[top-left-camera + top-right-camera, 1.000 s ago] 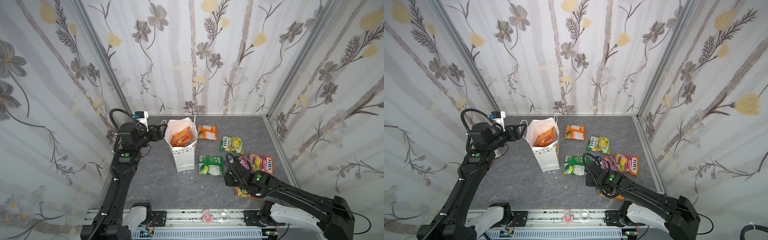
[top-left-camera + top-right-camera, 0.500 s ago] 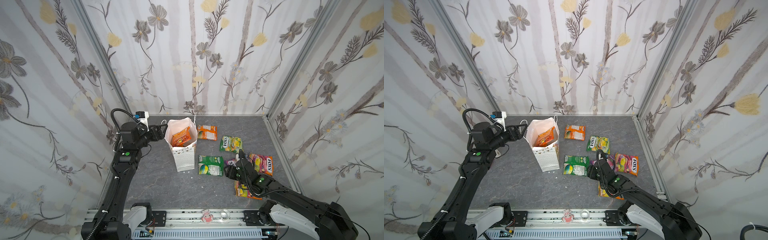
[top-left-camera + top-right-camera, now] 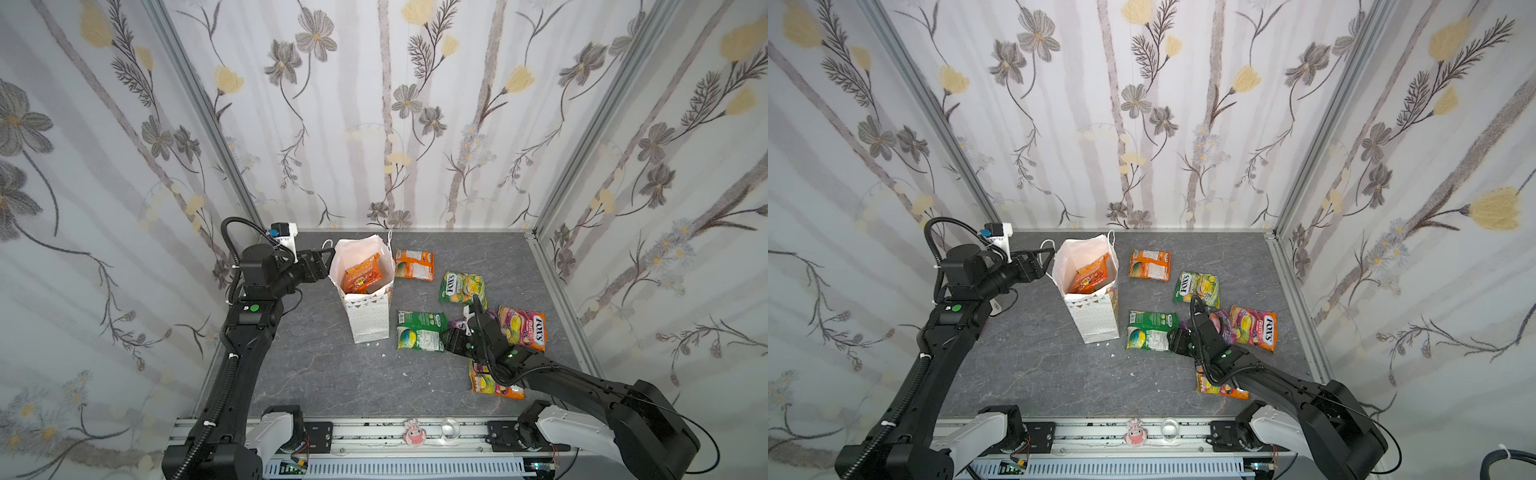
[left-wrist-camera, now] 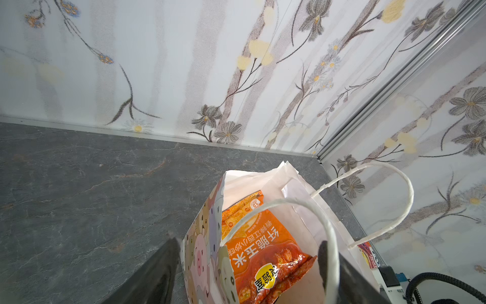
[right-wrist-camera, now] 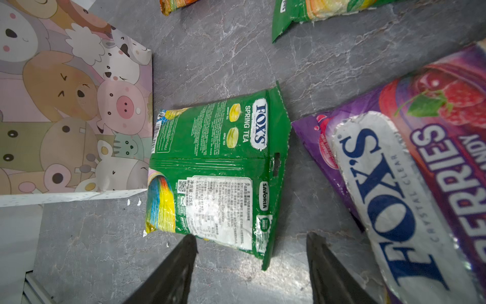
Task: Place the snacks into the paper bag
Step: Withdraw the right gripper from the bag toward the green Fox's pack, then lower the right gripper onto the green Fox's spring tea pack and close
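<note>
The white paper bag (image 3: 370, 320) (image 3: 1096, 320) stands open with an orange snack packet (image 3: 362, 274) (image 4: 263, 258) inside. My left gripper (image 3: 326, 264) (image 4: 247, 263) is open, its jaws just outside the bag's left rim (image 4: 202, 252). My right gripper (image 3: 451, 338) (image 5: 251, 244) is open low over the table, a corner of the green packet (image 3: 419, 331) (image 5: 215, 171) between its jaws. Other snacks lie flat: orange (image 3: 414, 264), green-yellow (image 3: 462, 287), pink (image 3: 523, 328), purple (image 5: 407, 184) partly under the right arm, and yellow (image 3: 490, 382).
Flowered walls close the grey table on three sides. Small white scraps (image 3: 384, 356) lie in front of the bag. A pink figure (image 3: 414, 432) and a small clear object (image 3: 450, 427) sit on the front rail. The bag's cord handle (image 4: 394, 200) loops beside my left fingers.
My right arm has swung round so that its wrist lies over the purple packet, and its gripper has edged closer to the green packet. The left arm has hardly moved.
</note>
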Controlling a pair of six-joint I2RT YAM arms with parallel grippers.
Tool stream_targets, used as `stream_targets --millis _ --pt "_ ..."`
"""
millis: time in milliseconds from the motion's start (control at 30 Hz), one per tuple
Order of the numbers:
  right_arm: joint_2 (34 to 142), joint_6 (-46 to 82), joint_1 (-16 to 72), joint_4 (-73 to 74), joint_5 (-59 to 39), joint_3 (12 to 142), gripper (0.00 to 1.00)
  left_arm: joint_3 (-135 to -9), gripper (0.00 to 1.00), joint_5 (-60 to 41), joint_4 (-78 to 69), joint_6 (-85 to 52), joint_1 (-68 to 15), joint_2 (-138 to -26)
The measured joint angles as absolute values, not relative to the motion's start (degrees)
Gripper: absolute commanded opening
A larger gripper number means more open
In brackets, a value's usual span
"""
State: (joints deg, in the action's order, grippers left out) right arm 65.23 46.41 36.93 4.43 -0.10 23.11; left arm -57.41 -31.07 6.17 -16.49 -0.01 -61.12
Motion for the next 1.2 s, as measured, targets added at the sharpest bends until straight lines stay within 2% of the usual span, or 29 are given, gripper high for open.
stream_targets --millis 833,1200 --pt "77.87 46.87 31.90 16.34 -4.67 22.65 0.65 -57.47 0.83 -31.73 6.20 -16.51 -0.03 -61.36" --pt "85.03 46.37 31.29 18.81 -7.18 27.77 0.61 -57.47 0.83 -31.73 6.17 -16.51 -0.01 -61.06"
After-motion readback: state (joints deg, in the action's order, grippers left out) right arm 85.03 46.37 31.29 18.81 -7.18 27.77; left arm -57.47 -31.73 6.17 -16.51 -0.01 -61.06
